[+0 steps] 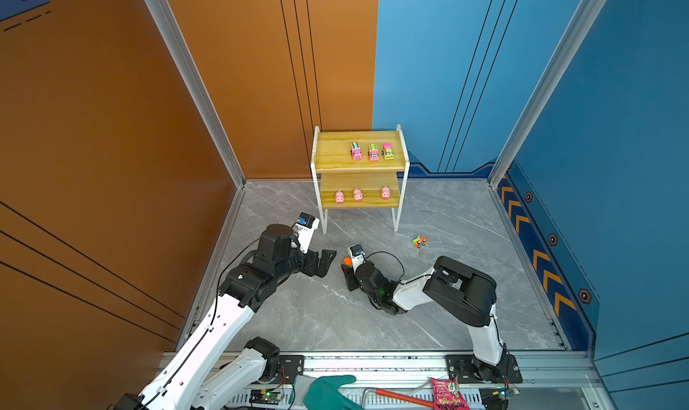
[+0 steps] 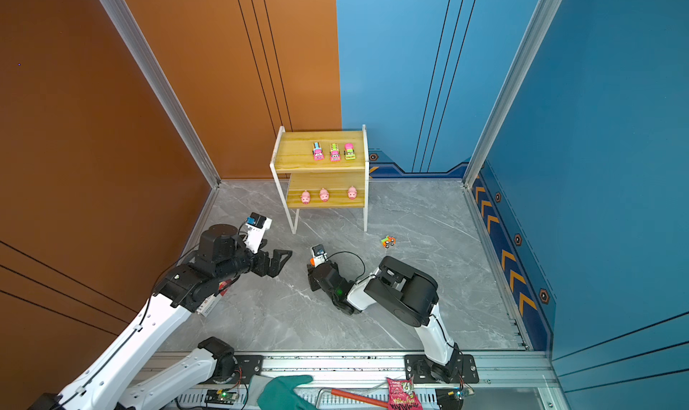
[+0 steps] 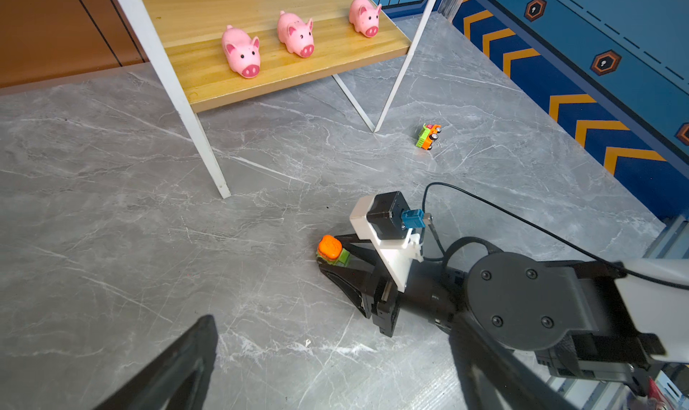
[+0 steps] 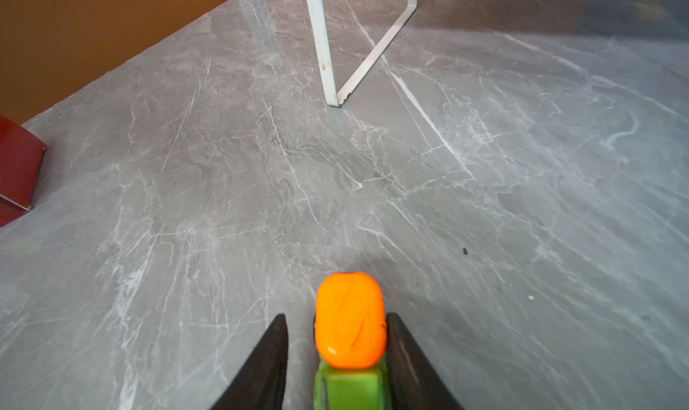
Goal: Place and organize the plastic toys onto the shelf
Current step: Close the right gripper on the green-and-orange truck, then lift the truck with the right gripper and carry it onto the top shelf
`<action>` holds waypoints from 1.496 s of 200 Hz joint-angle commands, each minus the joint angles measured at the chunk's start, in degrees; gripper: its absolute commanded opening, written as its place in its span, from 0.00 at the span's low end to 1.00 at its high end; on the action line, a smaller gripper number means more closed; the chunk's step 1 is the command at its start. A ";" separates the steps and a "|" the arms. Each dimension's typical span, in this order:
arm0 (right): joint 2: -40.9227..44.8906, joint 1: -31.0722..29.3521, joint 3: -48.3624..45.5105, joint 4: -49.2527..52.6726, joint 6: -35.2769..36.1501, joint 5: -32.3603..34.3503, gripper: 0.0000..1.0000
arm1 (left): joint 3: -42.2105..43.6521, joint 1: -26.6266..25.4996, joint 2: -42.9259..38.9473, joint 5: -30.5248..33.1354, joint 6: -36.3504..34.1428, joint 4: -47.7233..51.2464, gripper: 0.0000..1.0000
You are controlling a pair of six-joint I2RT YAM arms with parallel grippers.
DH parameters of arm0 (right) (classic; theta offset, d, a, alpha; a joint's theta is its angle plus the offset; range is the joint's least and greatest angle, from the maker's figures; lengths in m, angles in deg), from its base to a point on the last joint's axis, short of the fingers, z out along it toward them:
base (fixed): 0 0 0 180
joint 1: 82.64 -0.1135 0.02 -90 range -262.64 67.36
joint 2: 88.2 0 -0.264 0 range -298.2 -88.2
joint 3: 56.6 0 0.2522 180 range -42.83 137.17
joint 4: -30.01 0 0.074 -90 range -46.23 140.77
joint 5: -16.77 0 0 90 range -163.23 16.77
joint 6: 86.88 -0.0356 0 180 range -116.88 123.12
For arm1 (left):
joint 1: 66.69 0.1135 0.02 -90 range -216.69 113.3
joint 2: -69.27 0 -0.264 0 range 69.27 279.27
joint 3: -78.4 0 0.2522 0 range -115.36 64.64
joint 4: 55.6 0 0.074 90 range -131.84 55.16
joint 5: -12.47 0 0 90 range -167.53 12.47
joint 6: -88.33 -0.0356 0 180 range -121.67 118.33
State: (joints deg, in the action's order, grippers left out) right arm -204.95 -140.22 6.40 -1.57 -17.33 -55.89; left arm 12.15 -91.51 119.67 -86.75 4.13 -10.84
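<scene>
The shelf (image 1: pixel 332 150) stands at the back, with three neon trucks (image 1: pixel 373 152) on its upper board and three pink pigs (image 1: pixel 358 194) (image 3: pixel 296 35) on the lower one. A green and orange truck (image 1: pixel 420 241) (image 3: pixel 428 136) lies tipped over on the floor, right of the shelf's legs. Another truck (image 4: pixel 350 322) (image 3: pixel 330 249), with an orange top and green body, sits on the floor between the jaws of my right gripper (image 4: pixel 335 316) (image 1: pixel 348 268). One finger touches it and a gap shows at the other. My left gripper (image 1: pixel 324 260) (image 3: pixel 332 326) hovers wide open and empty just left of it.
A dark red box (image 4: pixel 15 169) lies on the floor under the left arm. Beyond the front rail (image 1: pixel 373 363) are a teal glove (image 1: pixel 328 391), a pink snack packet (image 1: pixel 445 393) and a red-handled tool (image 1: pixel 402 397). Walls close in the grey marble floor (image 1: pixel 298 315).
</scene>
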 commanded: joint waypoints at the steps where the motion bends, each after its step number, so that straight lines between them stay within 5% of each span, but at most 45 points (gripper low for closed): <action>1: -0.67 0.19 1.02 2.68 0.84 -1.00 0.38 | 0.58 0.21 -0.54 0.98 -0.61 -0.41 0.98; 69: 1.17 0.04 1.04 4.20 1.82 -2.31 0.22 | 0.41 1.66 -0.36 1.72 0.00 -0.31 0.98; 126: 15.26 -1.66 3.00 14.57 7.06 -0.82 0.18 | 0.02 5.07 -0.46 3.06 1.52 -0.34 0.98; 195: 24.40 -0.58 26.71 45.37 11.15 2.12 0.17 | -2.45 11.45 -0.48 5.98 5.69 -0.07 0.98; 299: 14.21 5.62 55.47 52.74 17.73 2.69 0.18 | -14.64 8.59 5.22 8.02 7.95 0.18 0.98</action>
State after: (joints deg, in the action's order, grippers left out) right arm -188.12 -135.83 56.67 48.09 -1.72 -54.53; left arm -0.17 -82.38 123.03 -80.52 11.91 -10.84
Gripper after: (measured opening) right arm 0.265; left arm 0.980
